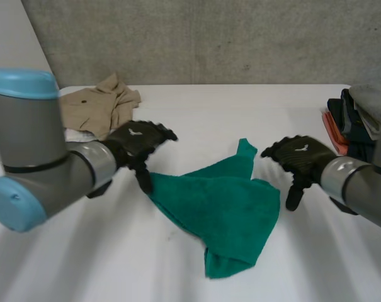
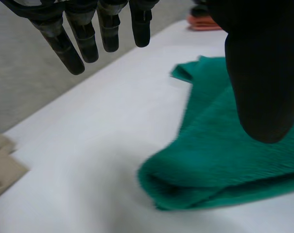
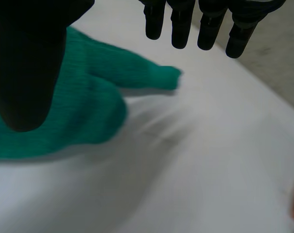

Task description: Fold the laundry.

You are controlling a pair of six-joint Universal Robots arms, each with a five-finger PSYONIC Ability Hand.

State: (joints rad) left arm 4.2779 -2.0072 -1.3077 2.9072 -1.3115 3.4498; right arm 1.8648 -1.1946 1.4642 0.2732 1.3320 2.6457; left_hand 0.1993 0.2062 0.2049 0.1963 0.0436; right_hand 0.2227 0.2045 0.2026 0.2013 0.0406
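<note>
Green towel (image 1: 225, 201) lies rumpled mid-table on the white table (image 1: 196, 107), btwn the two hands. One layer is doubled over another, w/ a narrow tail toward the near edge and a pointed corner toward the far side. Going by the looped nap in the wrist views, it's prob. soft terry: light, limp, no stiffness, grippy rather than slippery, not fragile. Lifted from one spot it would likely sag and drag, so best to pinch two corners or one edge, a hand on each, and spread it flat first.

Left hand (image 1: 138, 143) hovers at the towel's left corner, fingers (image 2: 83, 43) straight and spread, thumb pointing down over the fold, holding nothing. Right hand (image 1: 300, 154) sits just beside the towel's right edge, apart from it, fingers (image 3: 181, 24) likewise spread, thumb down, empty.

Hard to read: whether the left thumb tip touches the cloth or is just above it, can't tell. True corners and hems are buried in the folds, and the lower layers are hidden. The beige garment (image 1: 96, 104) at far left is partly behind the left arm. The stack of dark clothes (image 1: 351, 119) at the right edge is cut off by the frame and the right arm, and the orange item (image 1: 334, 132) beside it is too small to identify.
</note>
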